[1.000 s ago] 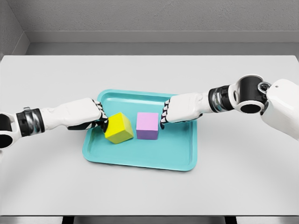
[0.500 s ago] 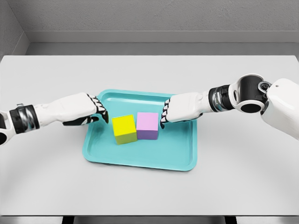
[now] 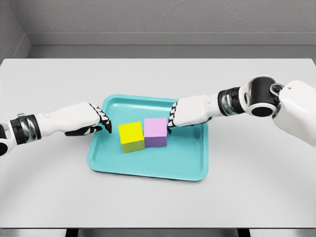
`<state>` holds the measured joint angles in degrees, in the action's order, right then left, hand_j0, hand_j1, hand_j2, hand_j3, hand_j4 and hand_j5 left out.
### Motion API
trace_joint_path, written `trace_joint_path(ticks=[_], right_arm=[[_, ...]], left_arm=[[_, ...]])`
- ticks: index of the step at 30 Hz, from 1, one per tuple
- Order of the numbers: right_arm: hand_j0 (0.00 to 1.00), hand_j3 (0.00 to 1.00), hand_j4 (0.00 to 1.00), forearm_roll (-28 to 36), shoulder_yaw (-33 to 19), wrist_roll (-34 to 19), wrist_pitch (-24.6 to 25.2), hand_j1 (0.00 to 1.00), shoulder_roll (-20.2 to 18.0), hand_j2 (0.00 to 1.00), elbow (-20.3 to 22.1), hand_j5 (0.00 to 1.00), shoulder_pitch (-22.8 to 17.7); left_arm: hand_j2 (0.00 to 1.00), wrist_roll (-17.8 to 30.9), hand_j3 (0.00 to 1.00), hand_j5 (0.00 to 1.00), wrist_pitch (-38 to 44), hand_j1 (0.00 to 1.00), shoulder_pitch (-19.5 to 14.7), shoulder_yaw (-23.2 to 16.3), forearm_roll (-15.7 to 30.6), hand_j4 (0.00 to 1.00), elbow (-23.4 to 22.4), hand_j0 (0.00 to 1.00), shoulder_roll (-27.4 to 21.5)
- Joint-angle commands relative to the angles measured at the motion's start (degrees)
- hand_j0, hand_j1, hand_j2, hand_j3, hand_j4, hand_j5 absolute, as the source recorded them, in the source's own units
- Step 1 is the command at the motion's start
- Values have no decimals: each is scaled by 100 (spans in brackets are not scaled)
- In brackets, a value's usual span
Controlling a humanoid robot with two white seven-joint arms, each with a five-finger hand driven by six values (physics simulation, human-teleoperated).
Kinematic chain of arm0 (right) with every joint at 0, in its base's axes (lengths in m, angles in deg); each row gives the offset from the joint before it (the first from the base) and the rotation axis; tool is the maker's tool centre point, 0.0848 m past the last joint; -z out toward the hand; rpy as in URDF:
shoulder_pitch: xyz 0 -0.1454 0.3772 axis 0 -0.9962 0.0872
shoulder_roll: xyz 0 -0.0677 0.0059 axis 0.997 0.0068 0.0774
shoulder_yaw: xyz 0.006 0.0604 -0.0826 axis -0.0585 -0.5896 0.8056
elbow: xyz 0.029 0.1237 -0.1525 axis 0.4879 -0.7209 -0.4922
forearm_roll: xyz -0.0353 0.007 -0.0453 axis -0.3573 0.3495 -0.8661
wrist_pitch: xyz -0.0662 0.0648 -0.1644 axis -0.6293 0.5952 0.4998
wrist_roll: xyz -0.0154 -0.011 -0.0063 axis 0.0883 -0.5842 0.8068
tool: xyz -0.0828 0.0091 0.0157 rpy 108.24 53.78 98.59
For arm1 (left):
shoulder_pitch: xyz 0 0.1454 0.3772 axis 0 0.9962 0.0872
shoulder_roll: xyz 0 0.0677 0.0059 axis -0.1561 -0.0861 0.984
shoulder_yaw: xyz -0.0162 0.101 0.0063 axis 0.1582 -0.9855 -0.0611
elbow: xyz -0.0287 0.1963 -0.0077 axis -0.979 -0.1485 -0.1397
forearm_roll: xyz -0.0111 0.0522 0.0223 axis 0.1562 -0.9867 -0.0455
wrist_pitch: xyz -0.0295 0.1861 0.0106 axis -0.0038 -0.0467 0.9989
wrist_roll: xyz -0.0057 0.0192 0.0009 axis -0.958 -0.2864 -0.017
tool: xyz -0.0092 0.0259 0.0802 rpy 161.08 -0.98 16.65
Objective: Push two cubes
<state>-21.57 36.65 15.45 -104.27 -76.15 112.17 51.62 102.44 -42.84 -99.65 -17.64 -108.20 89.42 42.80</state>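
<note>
A yellow cube [image 3: 132, 136] and a pink cube [image 3: 155, 132] sit side by side, touching, in the middle of a teal tray [image 3: 148, 168]. My left hand [image 3: 102, 121] hovers over the tray's left rim, a short gap away from the yellow cube, its fingers curled and holding nothing. My right hand [image 3: 172, 118] reaches in from the right, its curled fingertips close to the pink cube's upper right edge; whether they touch it is unclear.
The tray lies on a wide light grey table [image 3: 59, 187]. A grey wall runs behind the table's far edge. The right arm's dark elbow joint [image 3: 261, 96] hangs above the table at the right.
The yellow cube was tilted against my left hand; it now sits flat against the pink cube. My left hand drew back to the left. The right hand shifted slightly up and left.
</note>
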Motion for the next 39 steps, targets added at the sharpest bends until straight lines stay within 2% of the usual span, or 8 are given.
trace_joint_path(ticks=[1, 21, 39], right_arm=[[73, 73, 73, 18, -4, 1, 12, 73, 23, 73, -110, 73, 0], [73, 73, 73, -9, -13, 1, 12, 73, 286, 73, -356, 73, 97], [73, 73, 73, -132, -4, 1, 12, 73, 260, 73, -532, 73, 70]], left_arm=[[47, -2, 47, 47, 15, 47, 0, -9, 29, 47, 11, 47, 1], [47, 51, 47, 47, 15, 47, -9, -35, 29, 47, 143, 47, 159], [49, 68, 49, 49, 15, 49, 0, -17, 38, 49, 178, 49, 150]])
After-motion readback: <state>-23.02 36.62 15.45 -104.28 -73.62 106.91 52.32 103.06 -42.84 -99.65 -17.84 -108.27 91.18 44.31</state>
